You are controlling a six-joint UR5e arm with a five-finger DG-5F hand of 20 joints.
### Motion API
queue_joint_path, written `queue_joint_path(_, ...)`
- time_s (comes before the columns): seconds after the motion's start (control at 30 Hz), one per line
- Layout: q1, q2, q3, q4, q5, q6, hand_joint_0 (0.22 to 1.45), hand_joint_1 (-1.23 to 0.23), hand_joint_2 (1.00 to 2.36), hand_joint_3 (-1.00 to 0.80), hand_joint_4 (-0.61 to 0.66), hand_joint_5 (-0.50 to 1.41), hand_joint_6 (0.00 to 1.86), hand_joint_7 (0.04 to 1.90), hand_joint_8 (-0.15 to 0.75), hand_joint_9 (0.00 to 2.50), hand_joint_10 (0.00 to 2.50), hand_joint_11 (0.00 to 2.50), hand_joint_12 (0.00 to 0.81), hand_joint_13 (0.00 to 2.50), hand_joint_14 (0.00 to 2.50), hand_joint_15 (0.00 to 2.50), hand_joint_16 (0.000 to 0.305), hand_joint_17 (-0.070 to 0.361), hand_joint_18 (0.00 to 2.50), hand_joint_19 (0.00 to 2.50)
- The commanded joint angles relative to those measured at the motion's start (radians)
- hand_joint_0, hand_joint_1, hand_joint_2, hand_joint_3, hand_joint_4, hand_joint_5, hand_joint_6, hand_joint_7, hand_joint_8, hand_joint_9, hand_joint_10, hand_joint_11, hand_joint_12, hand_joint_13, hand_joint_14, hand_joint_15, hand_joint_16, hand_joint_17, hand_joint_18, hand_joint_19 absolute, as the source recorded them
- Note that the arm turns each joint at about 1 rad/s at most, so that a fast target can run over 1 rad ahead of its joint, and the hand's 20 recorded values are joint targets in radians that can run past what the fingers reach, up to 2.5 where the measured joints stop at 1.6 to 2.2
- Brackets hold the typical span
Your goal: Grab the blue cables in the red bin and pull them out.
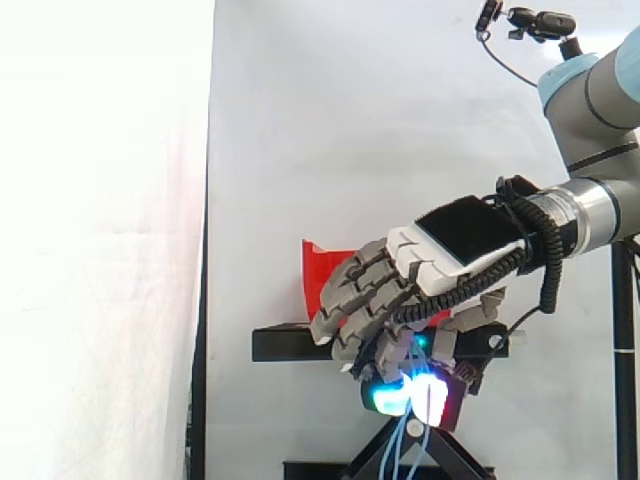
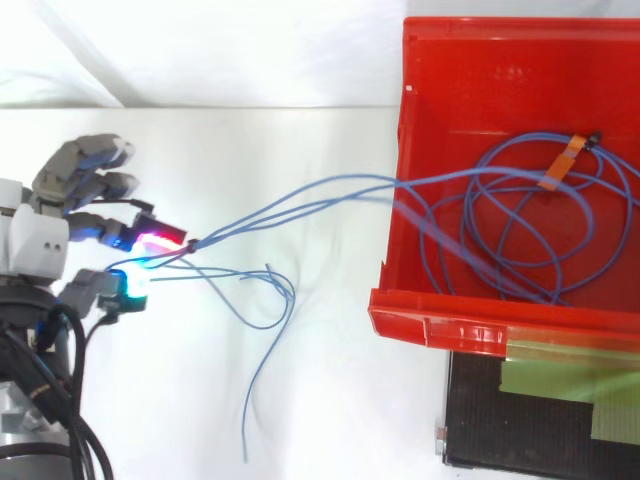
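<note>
Cables [image 2: 225, 228], thin and blue, stretch from the red bin [image 2: 440, 325] to the hand [image 2: 35, 240], well outside the bin, which pinches several strands between curled fingers [image 2: 90, 155]. Most loops lie tangled inside the bin; tension could slip the thin strands free or drag the bin.

A white curtain [image 1: 350, 120] hangs behind a black stand [image 1: 285, 344] on crossed legs. A small black camera [image 1: 548, 22] sits high at the right. From above, olive tape strips [image 2: 560, 380] lie across the stand's top, beside white cloth [image 2: 330, 400].
</note>
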Motion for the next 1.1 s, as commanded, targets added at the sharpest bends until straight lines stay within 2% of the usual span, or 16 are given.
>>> queue_joint_path(0.0, 0.015, 0.000, 0.000, -0.001, 0.000, 0.171, 0.96, -0.82, 1.00, -1.00, 0.17, 0.91, 0.60, 0.56, 0.263, 0.85, 0.02, 0.60, 0.318, 0.63, 0.02, 0.48, 0.039, 0.087, 0.47, 0.60)
queue_joint_path(0.1, 0.024, 0.000, 0.000, -0.001, 0.002, 0.249, 0.95, -0.82, 1.00, -1.00, 0.17, 0.91, 0.60, 0.56, 0.262, 0.84, 0.02, 0.59, 0.318, 0.63, 0.02, 0.48, 0.039, 0.087, 0.47, 0.60)
queue_joint_path(0.13, 0.031, 0.000, 0.000, -0.001, 0.002, 0.304, 0.95, -0.82, 1.00, -1.00, 0.16, 0.91, 0.60, 0.56, 0.262, 0.84, 0.02, 0.60, 0.317, 0.63, 0.02, 0.48, 0.039, 0.088, 0.47, 0.60)
queue_joint_path(0.2, 0.033, 0.000, 0.000, -0.001, 0.002, 0.317, 0.95, -0.82, 1.00, -1.00, 0.17, 0.91, 0.60, 0.56, 0.261, 0.84, 0.02, 0.60, 0.318, 0.62, 0.02, 0.48, 0.039, 0.087, 0.47, 0.60)
queue_joint_path(0.4, 0.044, 0.000, 0.000, -0.017, 0.006, 0.465, 0.95, -0.82, 1.00, -1.00, 0.17, 0.91, 0.60, 0.56, 0.259, 0.84, 0.02, 0.61, 0.318, 0.62, 0.02, 0.48, 0.039, 0.087, 0.47, 0.60)
queue_joint_path(0.53, 0.053, 0.000, 0.000, -0.023, 0.019, 0.620, 0.95, -0.82, 1.00, -1.00, 0.17, 0.91, 0.60, 0.56, 0.262, 0.85, 0.02, 0.60, 0.318, 0.62, 0.02, 0.48, 0.039, 0.087, 0.47, 0.60)
queue_joint_path(0.57, 0.053, 0.000, 0.000, -0.023, 0.019, 0.620, 0.95, -0.82, 1.00, -1.00, 0.17, 0.91, 0.60, 0.56, 0.263, 0.84, 0.02, 0.61, 0.318, 0.62, 0.02, 0.48, 0.039, 0.087, 0.47, 0.60)
queue_joint_path(0.8, 0.062, 0.000, 0.000, -0.024, 0.034, 0.794, 0.95, -0.82, 1.00, -1.00, 0.17, 0.91, 0.60, 0.56, 0.264, 0.84, 0.02, 0.60, 0.317, 0.62, 0.02, 0.48, 0.039, 0.087, 0.47, 0.60)
queue_joint_path(0.87, 0.064, 0.000, 0.000, -0.026, 0.034, 0.804, 0.95, -0.82, 1.00, -1.00, 0.16, 0.91, 0.60, 0.56, 0.262, 0.84, 0.02, 0.61, 0.318, 0.62, 0.02, 0.48, 0.039, 0.087, 0.47, 0.60)
queue_joint_path(0.93, 0.067, 0.000, 0.000, -0.027, 0.043, 0.850, 0.95, -0.82, 1.00, -1.00, 0.17, 0.91, 0.60, 0.56, 0.261, 0.84, 0.02, 0.61, 0.318, 0.62, 0.02, 0.47, 0.039, 0.087, 0.47, 0.60)
queue_joint_path(1.07, 0.068, 0.000, 0.000, -0.032, 0.043, 0.876, 0.95, -0.82, 1.00, -1.00, 0.16, 0.91, 0.60, 0.56, 0.264, 0.84, 0.02, 0.60, 0.318, 0.62, 0.02, 0.48, 0.039, 0.087, 0.47, 0.60)
